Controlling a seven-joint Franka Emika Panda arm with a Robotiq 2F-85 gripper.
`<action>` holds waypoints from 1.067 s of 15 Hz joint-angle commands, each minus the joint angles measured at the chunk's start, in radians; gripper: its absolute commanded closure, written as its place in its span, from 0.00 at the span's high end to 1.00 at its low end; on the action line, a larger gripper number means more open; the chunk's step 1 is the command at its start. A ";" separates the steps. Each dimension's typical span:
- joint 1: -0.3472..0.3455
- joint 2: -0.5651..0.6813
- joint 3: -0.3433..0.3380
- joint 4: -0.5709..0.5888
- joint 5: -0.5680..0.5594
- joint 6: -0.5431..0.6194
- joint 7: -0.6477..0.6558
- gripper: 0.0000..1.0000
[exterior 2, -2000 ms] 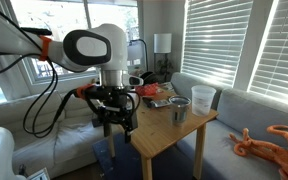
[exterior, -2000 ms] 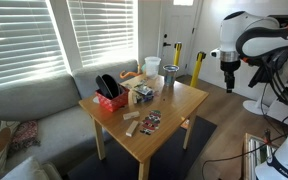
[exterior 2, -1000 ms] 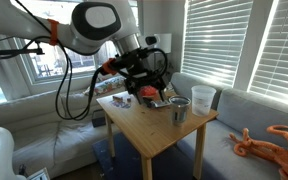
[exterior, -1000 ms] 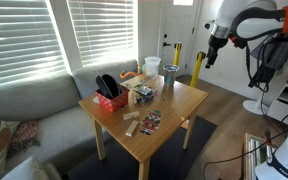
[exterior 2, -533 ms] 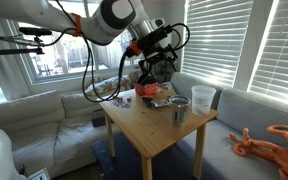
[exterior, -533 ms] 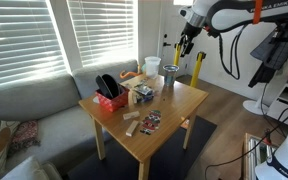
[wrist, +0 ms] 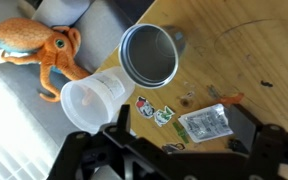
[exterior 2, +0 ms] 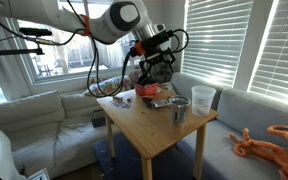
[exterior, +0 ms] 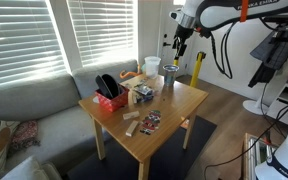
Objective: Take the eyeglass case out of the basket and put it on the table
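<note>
The black eyeglass case (exterior: pixel 106 85) stands tilted in the small red basket (exterior: pixel 111 100) at the far left corner of the light-wood table (exterior: pixel 174 108). My gripper (exterior: pixel 179 52) hangs open and empty, high above the opposite end of the table, well away from the basket. In an exterior view the gripper (exterior 2: pixel 155 72) is in front of the red basket (exterior 2: pixel 146 92), and I cannot make out the case there. The wrist view shows my open fingers (wrist: pixel 184 130) over the tabletop (wrist: pixel 254 50); case and basket are out of that view.
A steel cup (wrist: pixel 149 55) and a clear white cup (wrist: pixel 96 100) stand below the gripper, with stickers (wrist: pixel 154 112) and a small packet (wrist: pixel 204 122) beside them. An orange toy octopus (wrist: pixel 39 45) lies on the couch. Wood blocks (exterior: pixel 134 124) lie near the table's front.
The arm has swung from beside the table to above its end where the cups stand, rising as it went. The gripper stays open and empty. The case and basket have not moved.
</note>
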 commanded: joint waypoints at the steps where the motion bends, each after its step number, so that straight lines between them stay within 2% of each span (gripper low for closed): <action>1: 0.013 0.171 0.030 0.234 0.181 -0.206 -0.039 1.00; 2: 0.015 0.203 0.040 0.283 0.231 -0.251 -0.066 1.00; 3: 0.015 0.237 0.058 0.333 0.252 -0.329 -0.035 1.00; 6: 0.011 0.349 0.104 0.491 0.334 -0.471 -0.002 1.00; 9: 0.018 0.449 0.144 0.646 0.320 -0.475 0.022 1.00; 11: 0.031 0.517 0.163 0.747 0.261 -0.506 0.024 1.00; 12: 0.023 0.427 0.147 0.595 0.293 -0.431 0.012 1.00; 16: 0.021 0.448 0.149 0.616 0.291 -0.435 0.012 1.00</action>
